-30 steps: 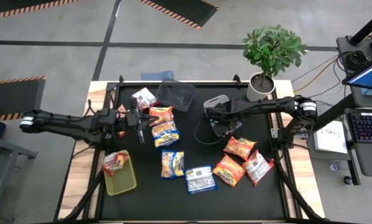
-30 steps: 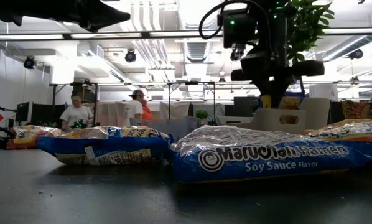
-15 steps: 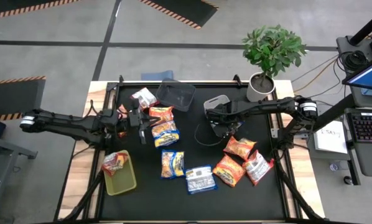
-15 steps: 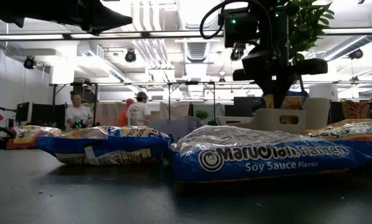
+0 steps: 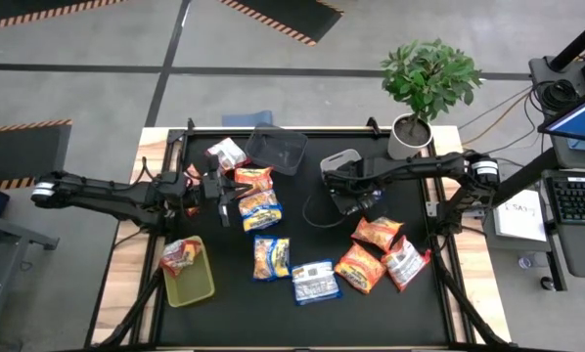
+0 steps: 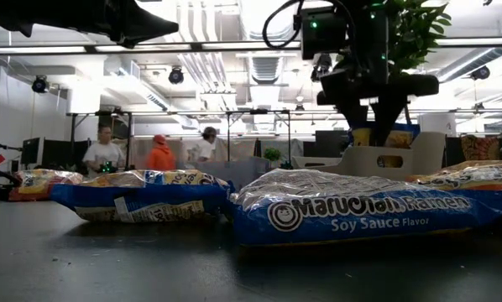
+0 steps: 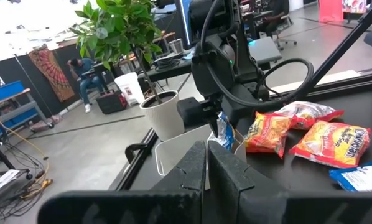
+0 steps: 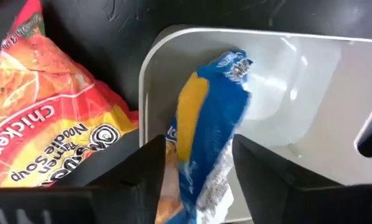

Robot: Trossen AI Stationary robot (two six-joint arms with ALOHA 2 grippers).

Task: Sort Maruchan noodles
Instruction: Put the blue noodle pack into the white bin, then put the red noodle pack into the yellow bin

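1. Right gripper (image 8: 195, 180) over the white bin (image 8: 310, 81), fingers spread, blue-and-yellow packet (image 8: 204, 124) between them, hanging into it.
2. Left gripper (image 7: 208, 163) pressed together, left of the bin.
3. Three orange packets (image 5: 376, 233) in front of the bin.

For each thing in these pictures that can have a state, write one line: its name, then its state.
Right gripper: open, above the white bin, blue packet between its fingers.
Blue packet: upright, partly in the white bin.
White bin: holds only the blue packet.
Left gripper: shut, empty, above the table's left side.
Yellow-green bin: one red packet lying across its rim.
Dark bin: contents unclear.
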